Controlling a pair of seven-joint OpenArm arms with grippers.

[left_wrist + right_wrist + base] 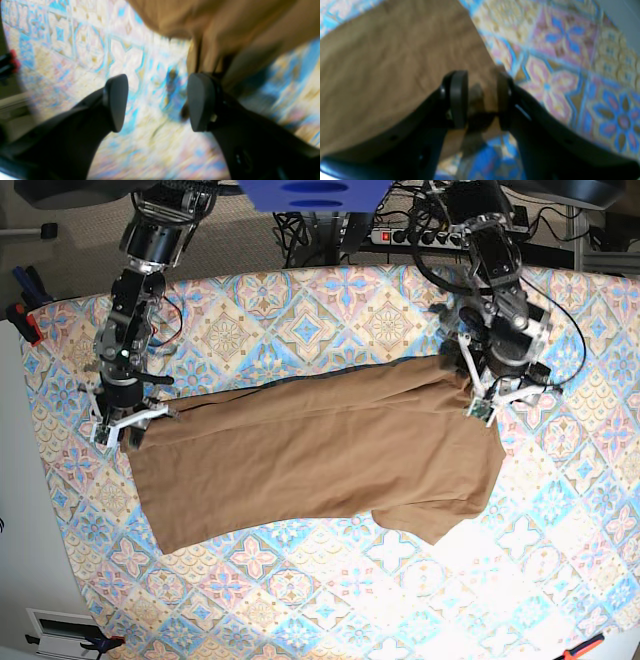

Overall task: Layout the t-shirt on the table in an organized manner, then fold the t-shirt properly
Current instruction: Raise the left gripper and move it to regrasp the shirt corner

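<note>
The t-shirt (320, 450) lies spread on the tabletop (300, 580) with its long axis running side to side across the base view, one hand at each far-edge corner. The left hand (157, 102) stands with its jaws well apart and nothing between the pads; in the left wrist view only patterned cloth shows in the gap, and the tan fabric lies just beyond and to one side of one fingertip (201, 100), near it but not gripped. In the base view this hand (485, 395) sits at the shirt's upper corner on that view's right, over the shoulder end where a sleeve points toward the near edge. The right hand (482, 100) has its jaws parted to a moderate gap; a corner of the shirt (395, 75) lies between the pads, but the fabric appears loose in the gap and does not look pinched, so it is judged released, not held. In the base view this hand (125, 420) sits at the opposite upper corner, on that view's left, at the hem end. The garment therefore spans the full interval between the two hands, and each hand is nearest to its own corner of the far edge. The near edge lies well apart from both hands, toward the bottom of the base view. Any fold across the long axis would call for each hand to re-grip the corner directly beneath it.
</note>
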